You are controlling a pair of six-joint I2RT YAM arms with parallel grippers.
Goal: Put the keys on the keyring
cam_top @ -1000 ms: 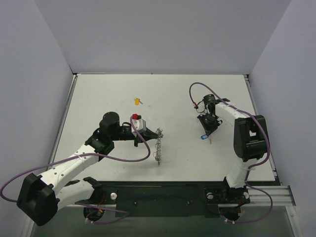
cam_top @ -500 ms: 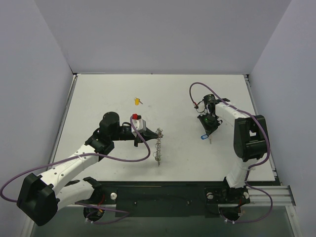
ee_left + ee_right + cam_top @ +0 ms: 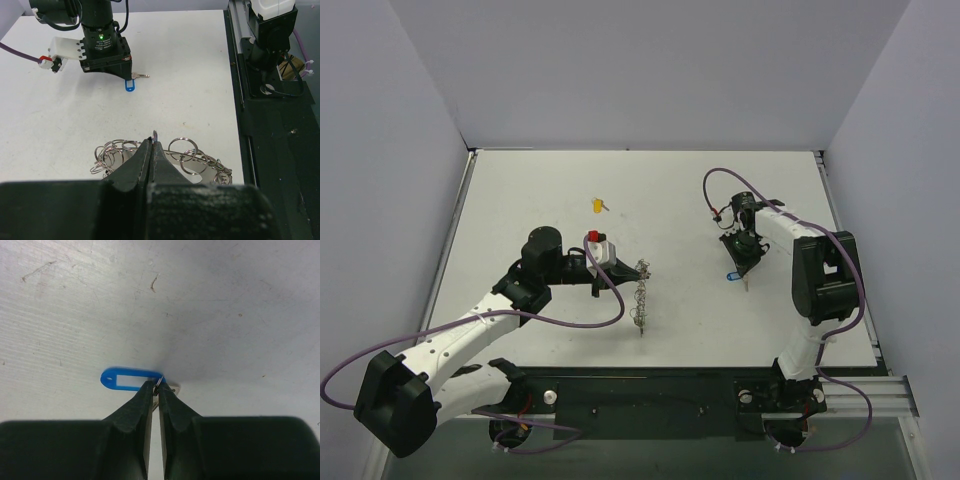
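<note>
Keyring (image 3: 640,298) sits a bit left of the table's (image 3: 720,335) middle, stretched in a line toward the near edge. The left gripper (image 3: 640,268) is pinched shut on a loop at its far end. Blue key (image 3: 732,277) lies crosswise nearer the right edge, with the right gripper (image 3: 741,271) clamped on it by the head's ring end. Yellow key (image 3: 597,206) lies alone farther back, and there's a wide stretch of table between keyring and blue key.
</note>
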